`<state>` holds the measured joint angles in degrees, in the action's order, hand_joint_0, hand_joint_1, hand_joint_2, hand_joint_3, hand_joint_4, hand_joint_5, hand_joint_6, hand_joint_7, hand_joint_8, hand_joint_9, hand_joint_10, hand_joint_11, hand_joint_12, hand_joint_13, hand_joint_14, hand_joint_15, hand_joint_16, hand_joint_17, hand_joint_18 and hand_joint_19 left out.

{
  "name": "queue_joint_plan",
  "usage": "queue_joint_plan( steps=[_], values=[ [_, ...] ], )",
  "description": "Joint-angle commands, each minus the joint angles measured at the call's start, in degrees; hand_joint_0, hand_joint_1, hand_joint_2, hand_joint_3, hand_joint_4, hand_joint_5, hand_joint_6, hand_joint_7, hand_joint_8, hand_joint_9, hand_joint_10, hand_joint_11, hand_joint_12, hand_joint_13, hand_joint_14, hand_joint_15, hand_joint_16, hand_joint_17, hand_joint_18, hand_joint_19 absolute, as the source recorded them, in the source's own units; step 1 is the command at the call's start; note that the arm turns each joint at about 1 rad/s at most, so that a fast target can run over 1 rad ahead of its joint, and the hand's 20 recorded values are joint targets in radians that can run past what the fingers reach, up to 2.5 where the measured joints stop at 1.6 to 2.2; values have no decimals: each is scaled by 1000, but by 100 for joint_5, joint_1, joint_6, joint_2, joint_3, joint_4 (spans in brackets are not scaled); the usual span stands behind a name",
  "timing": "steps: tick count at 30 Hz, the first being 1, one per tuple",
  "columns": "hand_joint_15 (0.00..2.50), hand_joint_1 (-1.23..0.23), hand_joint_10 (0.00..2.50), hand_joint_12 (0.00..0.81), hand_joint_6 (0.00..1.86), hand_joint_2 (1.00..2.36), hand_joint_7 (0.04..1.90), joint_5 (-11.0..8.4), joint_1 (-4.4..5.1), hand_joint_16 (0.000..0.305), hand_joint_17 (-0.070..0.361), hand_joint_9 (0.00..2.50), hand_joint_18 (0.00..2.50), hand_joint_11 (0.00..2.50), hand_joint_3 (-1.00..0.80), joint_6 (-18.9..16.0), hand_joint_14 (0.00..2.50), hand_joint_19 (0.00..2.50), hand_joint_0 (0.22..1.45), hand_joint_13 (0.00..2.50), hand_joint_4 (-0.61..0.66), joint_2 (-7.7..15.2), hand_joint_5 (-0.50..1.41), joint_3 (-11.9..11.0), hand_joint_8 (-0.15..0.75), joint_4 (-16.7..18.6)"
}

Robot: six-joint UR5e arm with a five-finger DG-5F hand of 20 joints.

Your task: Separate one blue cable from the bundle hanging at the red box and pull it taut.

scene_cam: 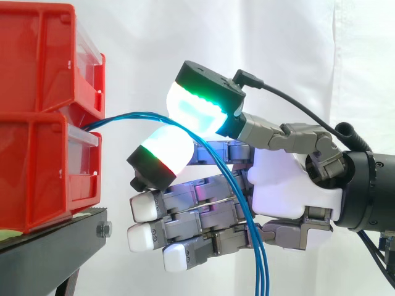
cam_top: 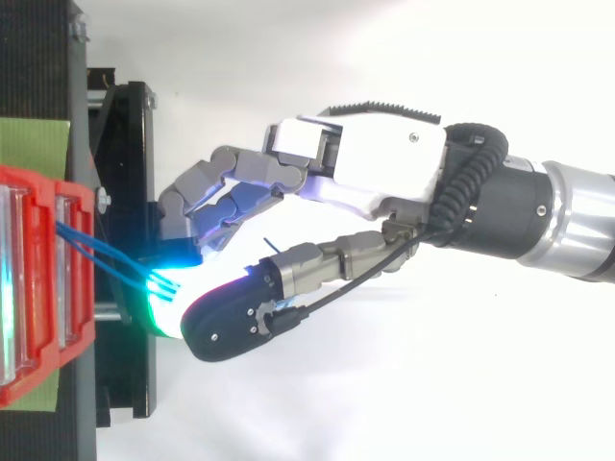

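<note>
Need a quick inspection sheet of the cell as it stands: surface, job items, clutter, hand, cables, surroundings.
Surface: black stand carrying the bins, with a green sheet under them.
Job's things: stacked red bins; blue cables come out between them, all running together.
Clutter: nothing seen.
Hand: hand, thumb and one finger pad closed on the blue cables.
Cables: the bundle arcs from the bins through the hand, then drops below it.
Surroundings: white curtain.
</note>
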<state>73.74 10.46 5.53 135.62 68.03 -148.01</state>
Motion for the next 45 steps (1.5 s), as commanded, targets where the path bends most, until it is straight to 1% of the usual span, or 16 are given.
queue_joint_plan(
  steps=[1,5,12,21,33,37,40,41,43,44,45],
  values=[
    [383,-784,21,339,925,1013,937,0,0,45,101,832,682,723,-355,0,15,520,688,716,82,-1,-212,0,297,0],
    [396,-840,19,330,929,1000,926,0,0,44,99,837,691,727,-494,0,15,507,737,730,89,-1,-216,0,292,0],
    [412,-902,22,328,924,1000,931,0,0,43,96,891,708,756,-500,0,16,496,761,770,76,-1,-204,0,282,0],
    [425,-960,20,320,919,1000,963,0,0,42,94,923,711,767,-500,0,17,496,725,781,76,-1,-187,0,282,18],
    [439,-1032,23,321,917,1000,976,44,0,42,94,945,711,783,-500,-17,17,513,612,796,83,-1,-184,0,283,0],
    [443,-1027,23,324,918,1000,958,44,0,42,94,951,715,782,-500,-17,19,507,607,805,85,-1,-184,0,281,0],
    [449,-939,23,320,914,1000,952,44,0,41,93,965,714,779,-500,-8,19,514,665,816,90,-1,-184,0,286,0],
    [451,-892,21,321,909,1000,969,44,0,41,93,969,715,784,-500,-8,18,516,689,823,79,-1,-183,0,286,-9],
    [447,-858,23,321,906,1000,1019,35,0,41,93,971,719,775,-500,-17,19,524,694,827,56,8,-185,0,285,-9],
    [450,-822,23,324,910,1004,1062,35,9,42,94,976,720,771,-461,-17,18,531,689,829,43,-1,-189,0,288,-9],
    [454,-823,22,328,912,1008,1088,35,9,42,94,971,723,770,-420,-17,18,532,682,831,35,-1,-192,0,295,-9]
  ],
)
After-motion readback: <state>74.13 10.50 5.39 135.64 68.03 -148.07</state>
